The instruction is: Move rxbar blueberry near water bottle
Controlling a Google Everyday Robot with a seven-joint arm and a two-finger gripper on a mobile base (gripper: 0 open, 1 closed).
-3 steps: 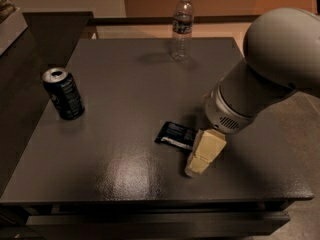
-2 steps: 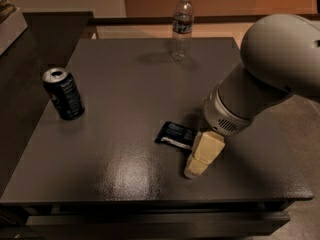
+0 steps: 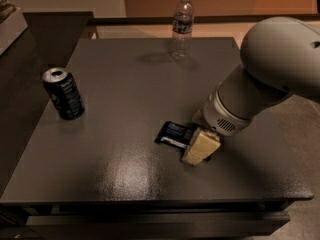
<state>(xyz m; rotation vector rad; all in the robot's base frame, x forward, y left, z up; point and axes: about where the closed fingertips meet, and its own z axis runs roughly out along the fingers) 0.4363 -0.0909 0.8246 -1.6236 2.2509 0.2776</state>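
The rxbar blueberry (image 3: 173, 133), a flat dark-blue wrapper with white print, lies on the dark table (image 3: 125, 84) right of centre near the front. My gripper (image 3: 199, 143) is down at the bar's right end, touching or covering it, with the large grey arm (image 3: 260, 84) reaching in from the right. The water bottle (image 3: 182, 26), clear with a white cap and dark label band, stands upright at the far edge of the table, well away from the bar.
A dark-blue soda can (image 3: 63, 93) stands upright near the table's left edge. A lower dark surface (image 3: 20, 74) lies to the left. The table's front edge is close below the gripper.
The gripper has shifted very slightly down toward the bar. The bar, bottle and can have not moved.
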